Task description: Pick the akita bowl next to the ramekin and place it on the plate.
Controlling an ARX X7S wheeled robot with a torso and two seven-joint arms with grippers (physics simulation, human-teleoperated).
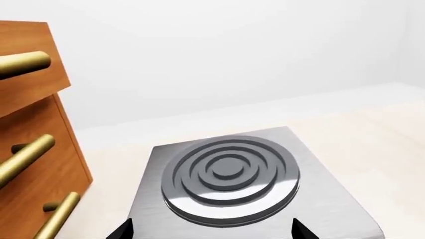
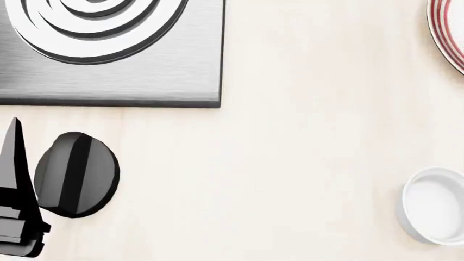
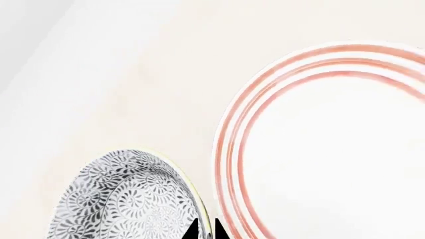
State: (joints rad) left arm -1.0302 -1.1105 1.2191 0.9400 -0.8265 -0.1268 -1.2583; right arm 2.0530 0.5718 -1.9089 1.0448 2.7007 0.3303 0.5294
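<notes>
Nearest, right claw [image 3: 202, 230]: narrow, tips almost together at the rim of the akita bowl [image 3: 126, 199], seemingly pinching it.
Akita bowl: just beside the plate [image 3: 332, 149], not yet over it; patterned inside turned toward the wrist camera.
Handling: probably stiff glazed ceramic, light, slick, chippable; best taken by the rim wall, one tip inside, one outside, firm and level.
Left claw [image 1: 212, 233]: wide, holding nothing, over the hob [image 1: 229, 174], beside wooden drawers [image 1: 40, 149].
Ramekin [image 2: 435, 206]: on the surface [image 2: 305, 163], well apart from the hob.
Farthest: plate edge, at the head view's far right.
</notes>
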